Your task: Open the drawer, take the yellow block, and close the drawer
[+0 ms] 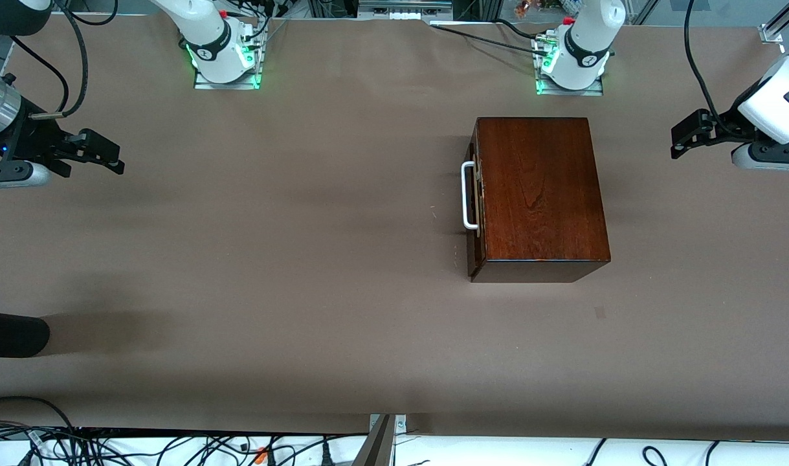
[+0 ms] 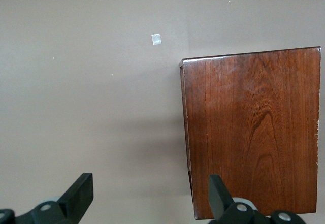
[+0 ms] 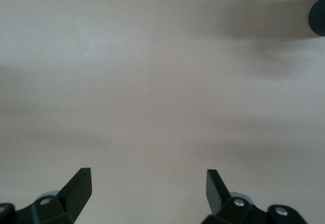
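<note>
While both arms hang raised at the ends of the table, you have the wooden box (image 1: 540, 194) sitting on the brown tabletop (image 1: 271, 259) toward the left arm's end, closer to the robots' edge than to the front camera's edge. Its drawer (image 1: 475, 207) is pushed in flush, showing you only a thin strip of front on the side that faces the right arm's end, with the white bar handle (image 1: 468, 196) standing just off that face. You cannot see the yellow block in any view. Your left gripper (image 1: 682, 139) hovers over the left arm's end of the table, beside the box and apart from it, fingers spread wide with nothing between them; in the left wrist view those fingers (image 2: 78, 196) frame bare table and the box's glossy top (image 2: 254, 132), and a small pale square mark (image 2: 156, 39) lies on the table near the box's corner. Your right gripper (image 1: 106, 155) hovers over the right arm's end, well apart from the box, fingers (image 3: 76, 188) likewise spread and empty. A dark rounded object (image 1: 12, 333) pokes in over the table edge at the right arm's end, nearer the front camera.
</note>
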Available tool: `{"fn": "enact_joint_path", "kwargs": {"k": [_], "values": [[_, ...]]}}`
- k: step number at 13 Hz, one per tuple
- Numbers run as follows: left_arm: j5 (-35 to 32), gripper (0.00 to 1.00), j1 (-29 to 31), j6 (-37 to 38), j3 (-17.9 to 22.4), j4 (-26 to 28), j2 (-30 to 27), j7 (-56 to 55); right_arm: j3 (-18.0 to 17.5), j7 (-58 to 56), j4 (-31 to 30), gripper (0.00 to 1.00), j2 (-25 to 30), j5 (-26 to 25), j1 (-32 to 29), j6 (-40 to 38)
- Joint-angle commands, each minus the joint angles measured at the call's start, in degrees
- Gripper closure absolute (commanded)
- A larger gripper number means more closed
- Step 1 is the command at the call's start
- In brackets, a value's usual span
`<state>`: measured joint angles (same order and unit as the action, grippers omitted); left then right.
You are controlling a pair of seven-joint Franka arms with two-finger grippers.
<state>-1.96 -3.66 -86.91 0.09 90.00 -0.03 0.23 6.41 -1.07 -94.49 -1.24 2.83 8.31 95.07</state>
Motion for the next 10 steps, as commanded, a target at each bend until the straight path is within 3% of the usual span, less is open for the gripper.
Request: {"fn": "enact_joint_path", "kwargs": {"k": [1, 10], "values": [[-0.67, 0.0, -0.2, -0.01, 0.17, 0.88, -1.29, -0.57, -0.34, 0.54, 0.8, 0.0, -0.34, -0.02, -0.57, -0.5], [-0.67, 0.0, -0.29, 2.53, 0.0, 2.11, -1.11, -0.58, -0.34, 0.54, 0.89, 0.0, -0.34, -0.02, -0.57, -0.5]]}}
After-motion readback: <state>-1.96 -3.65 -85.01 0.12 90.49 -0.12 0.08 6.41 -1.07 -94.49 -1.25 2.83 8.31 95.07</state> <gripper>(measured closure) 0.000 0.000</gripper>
